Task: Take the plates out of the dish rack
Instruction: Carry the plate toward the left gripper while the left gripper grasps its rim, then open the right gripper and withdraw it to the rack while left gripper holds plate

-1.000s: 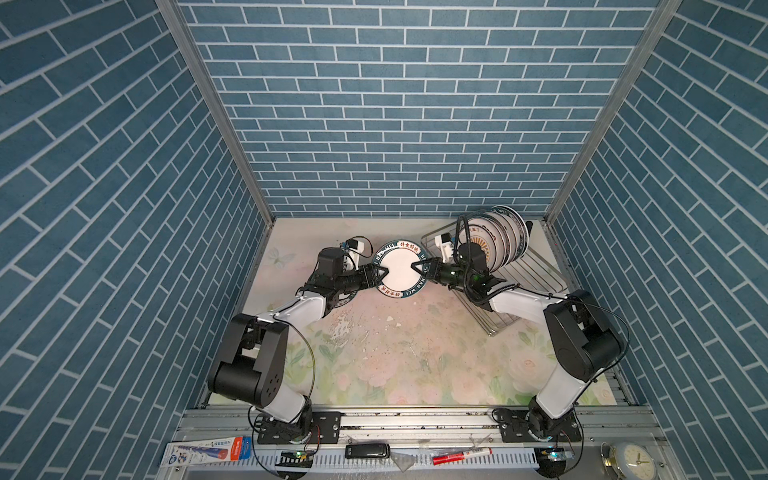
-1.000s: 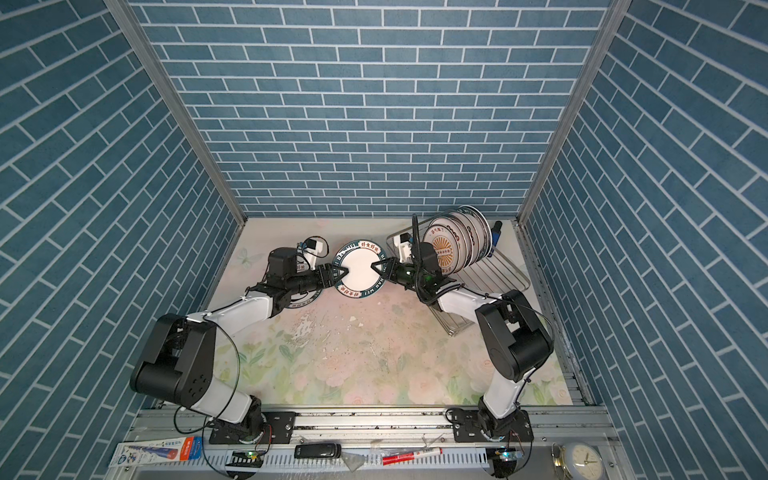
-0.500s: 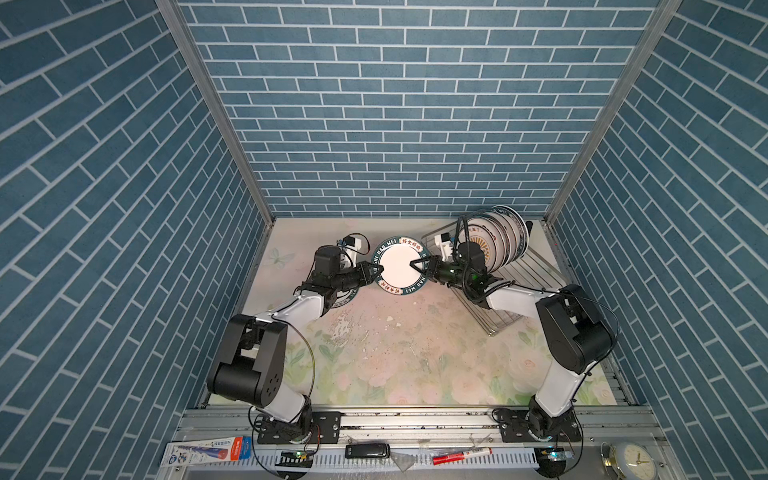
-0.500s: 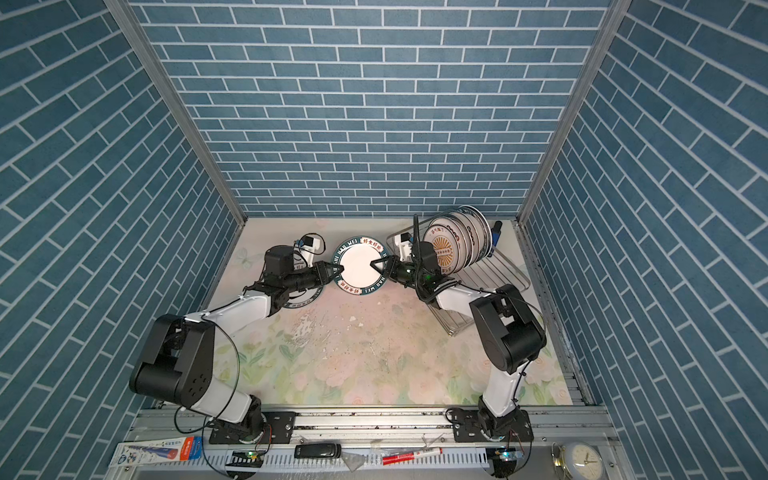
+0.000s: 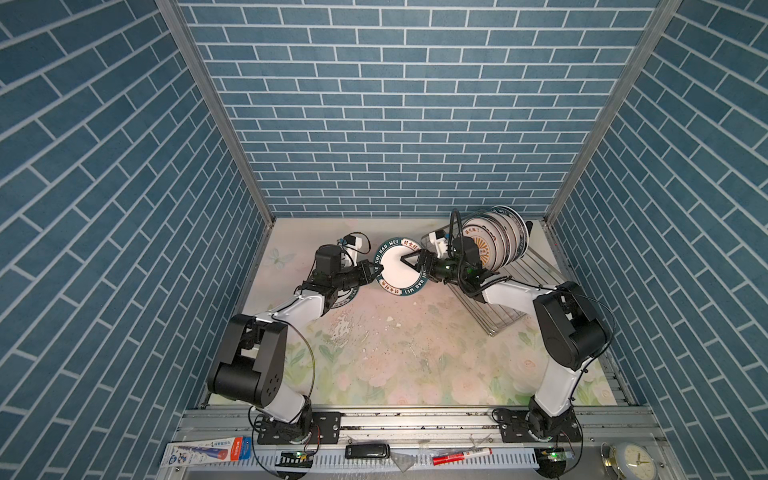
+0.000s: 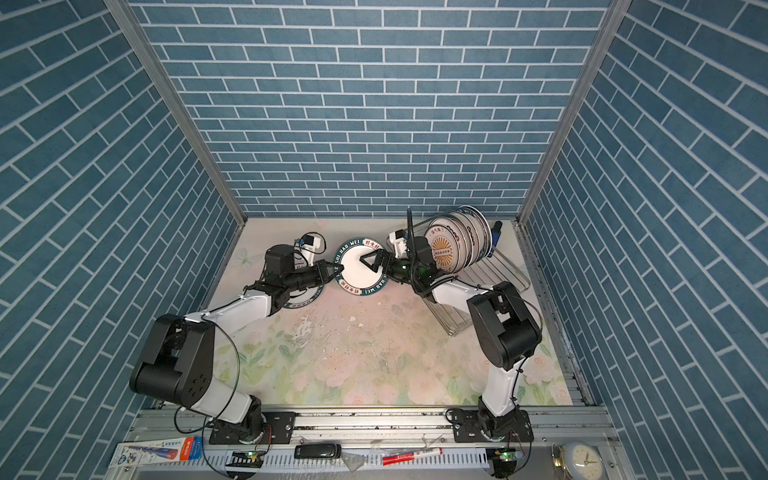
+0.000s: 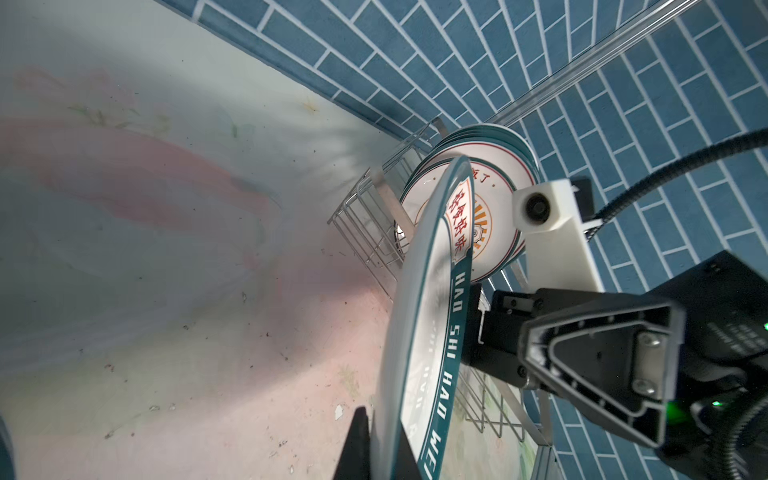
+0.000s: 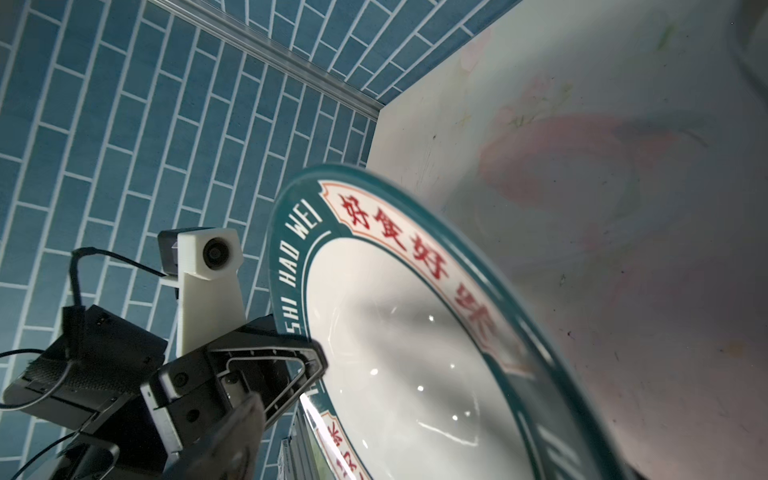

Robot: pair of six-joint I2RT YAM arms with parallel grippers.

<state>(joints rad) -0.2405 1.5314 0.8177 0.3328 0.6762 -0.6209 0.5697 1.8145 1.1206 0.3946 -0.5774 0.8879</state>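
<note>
The left hand now pinches the teal-banded plate; the right hand has sprung wide. Handover looks complete.

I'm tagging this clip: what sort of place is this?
Probably a robot test cell dressed as a kitchen: blue brick-pattern wall panels on three sides, two robot arms bolted to a metal rail, a dish rack holding plates.

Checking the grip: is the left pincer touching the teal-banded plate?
Touching. In the right wrist view the left pincer is clamped over the rim of the teal-banded plate, with a finger lying on its lettered band.
</note>
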